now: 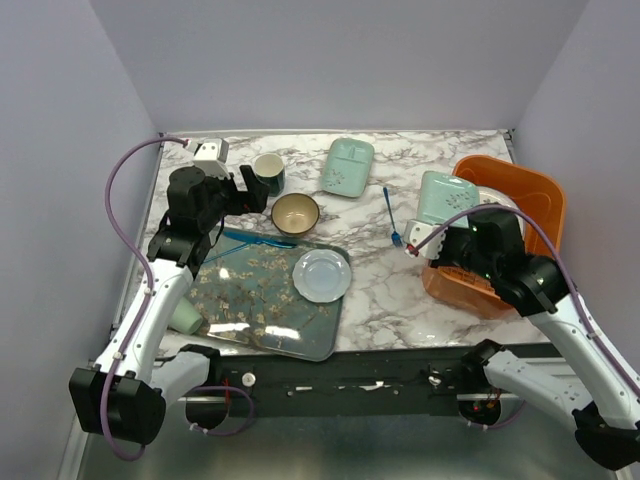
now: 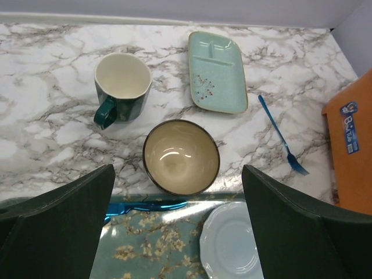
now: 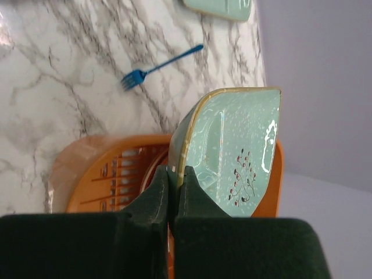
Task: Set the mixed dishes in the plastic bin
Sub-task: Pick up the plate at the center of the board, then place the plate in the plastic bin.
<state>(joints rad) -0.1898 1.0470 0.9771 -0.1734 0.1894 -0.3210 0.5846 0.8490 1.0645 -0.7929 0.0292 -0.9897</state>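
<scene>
My right pincer (image 3: pixel 174 174) is closed tight, its two dark fingers pinching one short edge of a mint rectangular dish (image 3: pixel 238 151). The dish stands on edge, its face with the small red sprig pattern turned to my wrist camera. It hangs over the near left part of the orange plastic bin (image 3: pixel 75 157). I cannot tell whether it touches the rim. The bin's slotted floor shows just beside the dish, and the bin sits at the right side of the marble table (image 1: pixel 400 290).

Out past the bin, a blue fork (image 3: pixel 157 68) lies flat on the marble. Beyond it, well apart, a second mint dish (image 1: pixel 348 166) rests flat near the far edge.

My left pincer (image 1: pixel 252 190) is spread wide and holds nothing. It hovers above the table, with a brown bowl (image 2: pixel 181 157) showing between its fingers from the wrist view. The bowl stands upright, cream inside, just beyond the far edge of a dark floral tray (image 2: pixel 151 244).

Behind the bowl and to its left, a dark green mug (image 2: pixel 121 84) stands upright with its handle toward me. On the tray's right part lies a pale scalloped plate (image 2: pixel 229 244), and a shiny blue utensil (image 2: pixel 139 204) lies along the tray's far edge. A pale green cup (image 1: pixel 185 318) sits by the tray's left side, partly hidden by my left arm.
</scene>
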